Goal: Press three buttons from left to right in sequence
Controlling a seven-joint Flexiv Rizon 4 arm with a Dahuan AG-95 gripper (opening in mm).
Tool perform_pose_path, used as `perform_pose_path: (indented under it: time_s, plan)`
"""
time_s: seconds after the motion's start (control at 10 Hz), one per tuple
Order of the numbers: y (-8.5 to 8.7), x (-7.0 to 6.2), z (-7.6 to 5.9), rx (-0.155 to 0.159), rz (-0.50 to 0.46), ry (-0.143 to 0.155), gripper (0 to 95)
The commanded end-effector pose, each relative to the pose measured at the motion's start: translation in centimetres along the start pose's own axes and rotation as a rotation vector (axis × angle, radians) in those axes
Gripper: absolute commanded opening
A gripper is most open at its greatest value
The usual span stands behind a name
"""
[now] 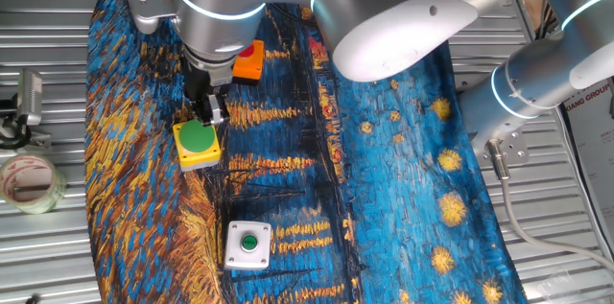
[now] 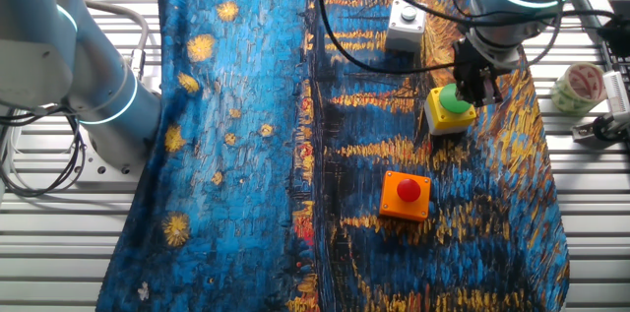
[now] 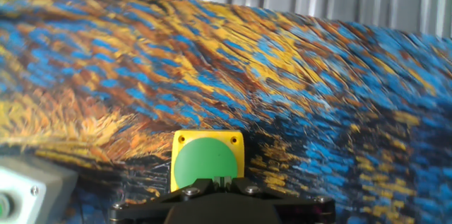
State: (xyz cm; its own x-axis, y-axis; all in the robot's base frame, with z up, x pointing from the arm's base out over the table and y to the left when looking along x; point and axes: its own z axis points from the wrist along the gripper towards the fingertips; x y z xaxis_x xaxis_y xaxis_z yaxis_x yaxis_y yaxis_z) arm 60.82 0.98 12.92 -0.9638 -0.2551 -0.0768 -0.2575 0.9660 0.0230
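Note:
Three button boxes lie in a row on a painted blue and yellow cloth (image 1: 403,151). The orange box with the red button (image 2: 406,195) is half hidden behind my arm in one fixed view (image 1: 249,61). The yellow box with the large green button (image 1: 197,143) (image 2: 450,107) (image 3: 208,160) is in the middle. The white box with the small green button (image 1: 247,245) (image 2: 405,19) (image 3: 28,192) is at the other end. My gripper (image 1: 209,114) (image 2: 474,91) (image 3: 222,180) is shut, its tips right over the large green button's edge. I cannot tell whether they touch it.
A roll of tape (image 1: 29,181) (image 2: 579,88) and a metal fixture (image 1: 24,103) lie on the slatted metal table beside the cloth. The base of my arm (image 1: 537,83) (image 2: 89,86) stands at the cloth's opposite side. Black cables (image 2: 394,51) hang over the cloth near the white box.

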Motion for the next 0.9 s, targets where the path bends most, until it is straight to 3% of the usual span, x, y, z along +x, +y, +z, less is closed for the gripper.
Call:
perform_pose_path:
  time_s: [0.1, 0.2, 0.9]
  plan:
    - [0.04, 0.02, -0.04, 0.025, -0.001, 0.000, 0.0]
    - [0.04, 0.02, -0.04, 0.029, 0.039, 0.001, 0.0]
    - [0.06, 0.01, -0.03, 0.025, 0.064, -0.008, 0.0]
